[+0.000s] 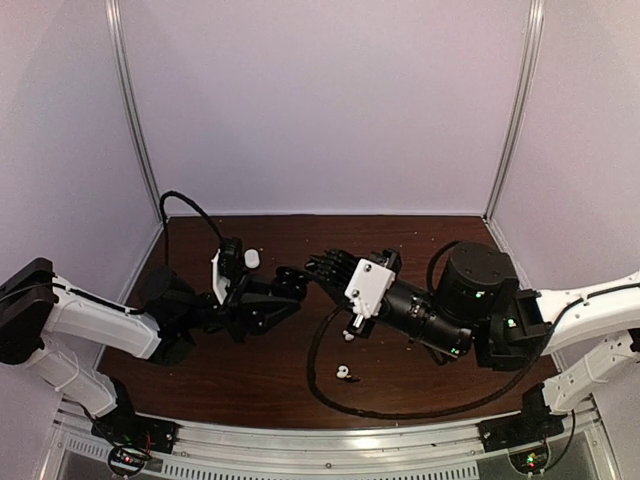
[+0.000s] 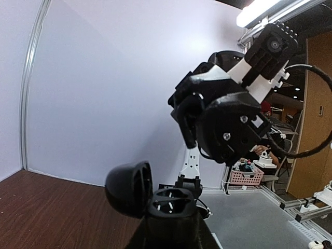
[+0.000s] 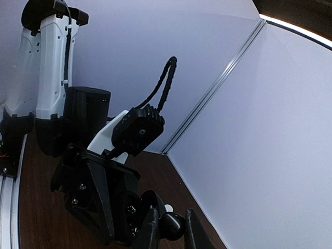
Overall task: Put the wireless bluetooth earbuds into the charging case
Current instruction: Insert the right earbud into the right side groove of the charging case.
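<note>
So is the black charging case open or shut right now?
Open. The black case has its lid hinged back to one side, baring the earbud sockets.

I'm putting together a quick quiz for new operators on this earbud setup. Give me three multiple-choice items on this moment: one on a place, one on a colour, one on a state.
1. Where is the black charging case?
A) between the fingers of the left gripper, off the table
B) flat on the wood beside the right arm's base
C) on the front rail

2. What colour is the loose earbud lying nearest the arm bases?
A) black
B) red
C) white

3. How is the case's lid?
A) shut
B) open, hinged back
C) detached, lying apart

Key: 1 A, the left wrist view shows the case held up in front of the camera; 2 C, it shows white against the dark wood; 3 B, the lid leans back and the sockets are exposed.
</note>
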`<action>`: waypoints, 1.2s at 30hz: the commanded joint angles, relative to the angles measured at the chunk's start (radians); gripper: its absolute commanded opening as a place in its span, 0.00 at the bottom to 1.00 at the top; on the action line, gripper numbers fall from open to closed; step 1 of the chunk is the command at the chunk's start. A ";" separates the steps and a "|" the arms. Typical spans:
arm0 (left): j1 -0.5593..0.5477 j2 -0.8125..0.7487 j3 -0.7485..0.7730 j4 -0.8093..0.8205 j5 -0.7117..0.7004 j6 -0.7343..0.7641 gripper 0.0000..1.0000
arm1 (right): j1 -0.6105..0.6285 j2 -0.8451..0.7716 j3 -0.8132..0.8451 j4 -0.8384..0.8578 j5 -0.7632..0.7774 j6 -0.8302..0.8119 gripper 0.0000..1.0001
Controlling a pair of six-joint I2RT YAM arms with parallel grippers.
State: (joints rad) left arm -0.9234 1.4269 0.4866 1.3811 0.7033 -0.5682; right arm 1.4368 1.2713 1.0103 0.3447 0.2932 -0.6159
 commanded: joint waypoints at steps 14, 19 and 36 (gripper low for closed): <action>-0.011 0.012 0.039 0.043 0.000 0.017 0.02 | 0.007 0.076 -0.004 0.077 0.023 -0.030 0.11; -0.012 0.010 0.040 0.037 0.000 0.022 0.02 | 0.007 0.093 0.002 0.077 0.029 -0.036 0.11; -0.012 0.013 0.038 0.036 0.001 0.028 0.02 | 0.007 0.123 0.010 0.085 0.045 -0.041 0.11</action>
State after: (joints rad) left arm -0.9314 1.4330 0.4999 1.3682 0.7040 -0.5552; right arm 1.4368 1.3796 1.0054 0.4294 0.3199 -0.6559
